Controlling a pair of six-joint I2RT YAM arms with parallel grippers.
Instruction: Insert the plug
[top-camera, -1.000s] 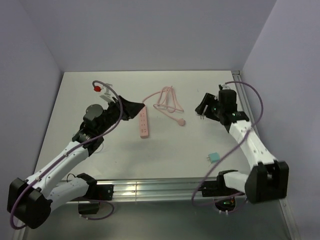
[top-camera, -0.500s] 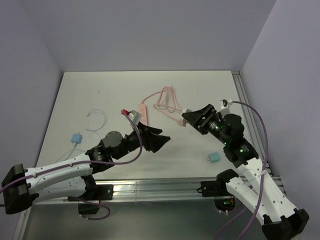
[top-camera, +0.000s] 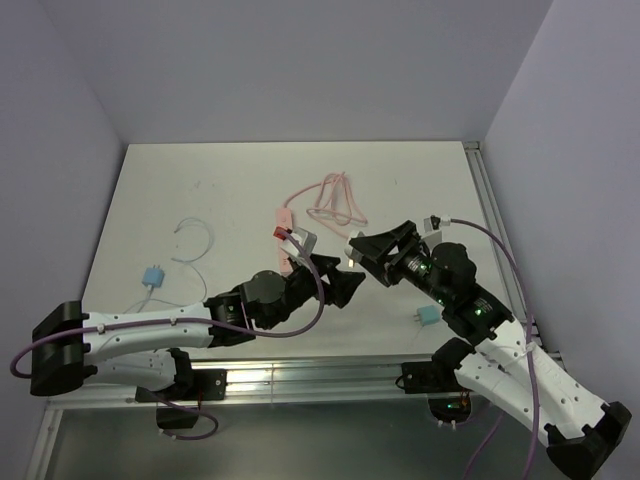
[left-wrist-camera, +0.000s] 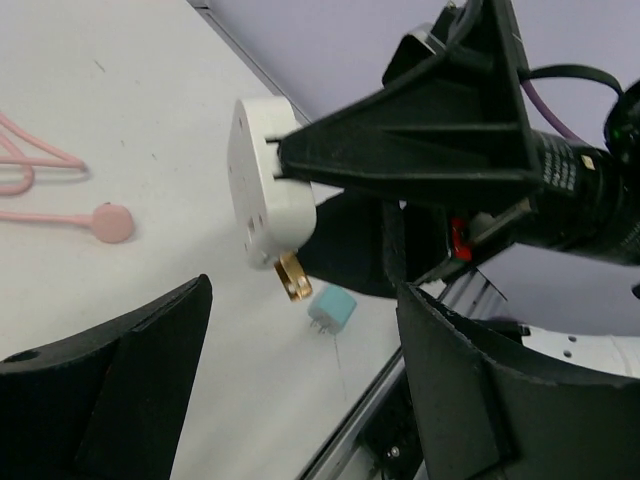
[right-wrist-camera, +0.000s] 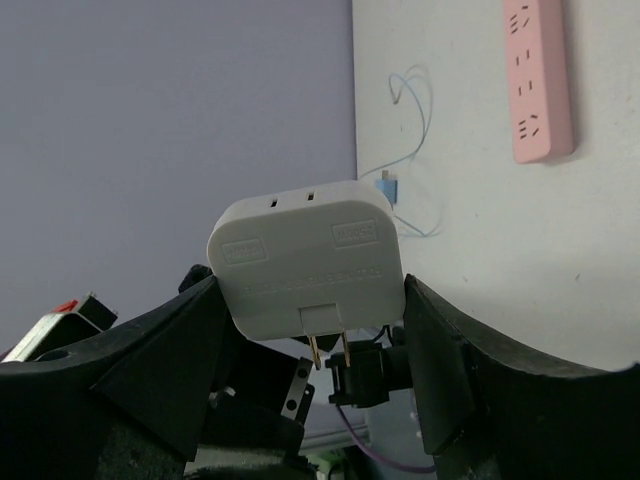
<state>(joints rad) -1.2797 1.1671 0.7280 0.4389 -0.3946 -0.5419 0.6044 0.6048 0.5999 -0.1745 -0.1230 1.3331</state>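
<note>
Top external view, starting at the left: the small light-blue blocky plug (top-camera: 152, 273) lies on the white bench (top-camera: 230, 180) near its left edge. Its thin pale wire (top-camera: 196, 236) loops away behind it, and its prongs are too small to make out. The plug is well apart from both sets of fingers, on the far side of the left arm's forearm.

The long pink power strip (top-camera: 286, 218) lies mid-bench, its near end hidden under the left wrist. The left fingers (top-camera: 340, 283) stand wide apart with nothing between them, just beside the right fingers (top-camera: 358, 247). The right fingers are clamped on a white rounded plastic adapter with brass prongs (right-wrist-camera: 308, 258). From above the adapter is partly covered, and only the wrist views show it well.

Behind the fingers lies a loose coil of pink cable (top-camera: 335, 198). A second small teal block with prongs (top-camera: 427, 316) sits on the bench just beside the right arm.

A metal rail (top-camera: 300, 375) runs along the bench's near edge, and pale lavender walls (top-camera: 300, 70) close it in on three sides. In the right wrist view the strip is cut off at the top edge.
</note>
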